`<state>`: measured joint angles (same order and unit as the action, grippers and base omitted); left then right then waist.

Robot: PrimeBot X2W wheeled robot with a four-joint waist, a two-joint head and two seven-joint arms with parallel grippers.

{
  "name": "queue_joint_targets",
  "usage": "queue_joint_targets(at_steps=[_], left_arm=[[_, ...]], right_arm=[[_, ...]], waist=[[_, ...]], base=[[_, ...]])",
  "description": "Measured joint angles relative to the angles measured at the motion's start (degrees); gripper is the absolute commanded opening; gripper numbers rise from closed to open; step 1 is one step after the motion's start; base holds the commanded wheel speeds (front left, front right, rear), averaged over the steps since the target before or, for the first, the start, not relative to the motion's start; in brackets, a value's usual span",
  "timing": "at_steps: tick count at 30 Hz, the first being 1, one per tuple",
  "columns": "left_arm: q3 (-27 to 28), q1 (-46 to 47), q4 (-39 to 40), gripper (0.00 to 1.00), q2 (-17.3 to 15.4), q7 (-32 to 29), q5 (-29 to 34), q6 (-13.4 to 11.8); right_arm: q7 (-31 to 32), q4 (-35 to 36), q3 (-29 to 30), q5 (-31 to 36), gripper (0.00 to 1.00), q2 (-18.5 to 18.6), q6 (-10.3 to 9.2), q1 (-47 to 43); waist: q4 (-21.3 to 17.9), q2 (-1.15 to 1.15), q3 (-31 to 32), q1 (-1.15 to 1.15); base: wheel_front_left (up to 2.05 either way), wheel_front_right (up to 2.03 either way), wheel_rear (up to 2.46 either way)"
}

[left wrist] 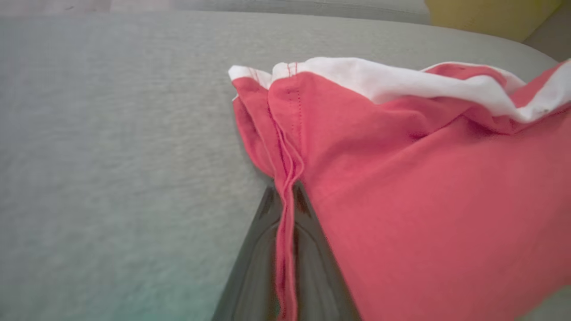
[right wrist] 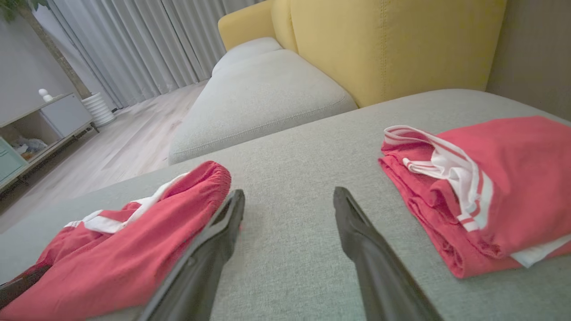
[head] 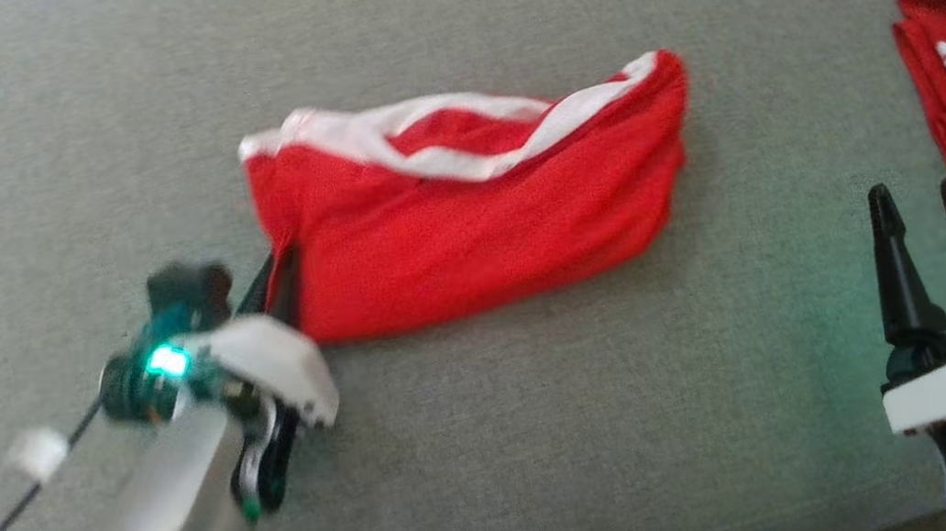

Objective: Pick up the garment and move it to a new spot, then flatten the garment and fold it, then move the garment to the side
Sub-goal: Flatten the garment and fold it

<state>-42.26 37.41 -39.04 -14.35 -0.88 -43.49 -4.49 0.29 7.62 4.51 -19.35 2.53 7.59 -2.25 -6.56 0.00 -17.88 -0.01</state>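
Red garment (head: pixel 477 228) on grey cushion (head: pixel 553 439), edge in left pincer (head: pixel 282 276)

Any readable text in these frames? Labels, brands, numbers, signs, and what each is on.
No readable text anywhere.
garment: red with white trim, no print or tag showing.
folded garment: white stripes, no lettering.
shelf unit: the things inside are too small and blurred to tell whether they carry text.
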Motion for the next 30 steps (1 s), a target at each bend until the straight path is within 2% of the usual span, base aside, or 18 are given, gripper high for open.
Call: queue_joint_targets(at_steps=[6,7,8,12,14,16,17,19,24,30], left_arm=[[2.1,-12.05,13.63,0.0,-6.12,0.46,-1.75,-6.46],[2.21,-13.47,15.41,0.25,-6.8,0.49,-1.9,-7.12],[2.41,-14.73,17.06,1.0,-7.24,0.65,-1.9,-7.7],[3.58,-17.3,22.03,1.0,-8.09,3.86,-1.85,-9.62],[4.87,-18.01,24.21,1.0,-8.33,7.92,-0.85,-11.01],[6.2,-18.74,26.07,1.0,-8.55,11.82,0.52,-12.8],[7.54,-19.91,28.14,1.0,-8.88,13.9,2.53,-14.81],[9.1,-21.43,30.4,1.0,-9.48,14.67,5.05,-16.81],[13.22,-25.48,35.86,1.0,-11.55,15.17,8.69,-19.82],[14.74,-30.25,39.75,1.0,-12.69,15.34,9.36,-20.74]], right_arm=[[1.33,1.1,0.26,-0.24,1.0,-0.04,0.0,-0.75],[1.63,1.34,0.25,-0.21,1.0,-0.04,0.0,-0.76],[1.91,1.62,0.25,0.01,1.0,-0.04,0.0,-0.76],[3.24,3.32,0.25,1.82,1.0,-0.05,0.0,-0.76],[3.9,4.42,0.25,2.93,1.0,-0.05,0.0,-0.76],[4.91,5.68,0.21,4.14,1.0,-0.05,0.0,-0.76],[5.87,7.15,0.14,5.27,1.0,-0.05,0.0,-0.76],[6.79,8.59,-0.01,6.17,1.0,-0.05,0.0,-0.77],[8.78,10.88,-0.51,7.64,1.0,-0.04,0.0,-0.83],[9.91,11.6,-0.66,8.35,1.0,-0.05,0.0,-1.14]], waist=[[2.1,0.0,1.84,0.0],[2.34,0.0,1.97,0.0],[2.53,0.0,2.08,0.0],[3.07,0.0,2.57,0.01],[3.35,0.0,2.94,0.01],[3.61,0.0,3.46,0.01],[3.88,0.0,3.94,0.0],[4.22,0.0,4.35,0.01],[4.76,0.0,5.15,0.01],[5.23,0.0,5.84,0.01]], base=[[0.0,0.0,0.0],[0.0,0.0,0.0],[0.0,0.0,0.0],[0.0,0.0,0.0],[0.0,0.0,0.0],[0.0,0.0,0.0],[0.0,0.0,0.0],[0.0,0.0,0.0],[0.0,0.0,0.0],[0.0,0.0,0.0]])
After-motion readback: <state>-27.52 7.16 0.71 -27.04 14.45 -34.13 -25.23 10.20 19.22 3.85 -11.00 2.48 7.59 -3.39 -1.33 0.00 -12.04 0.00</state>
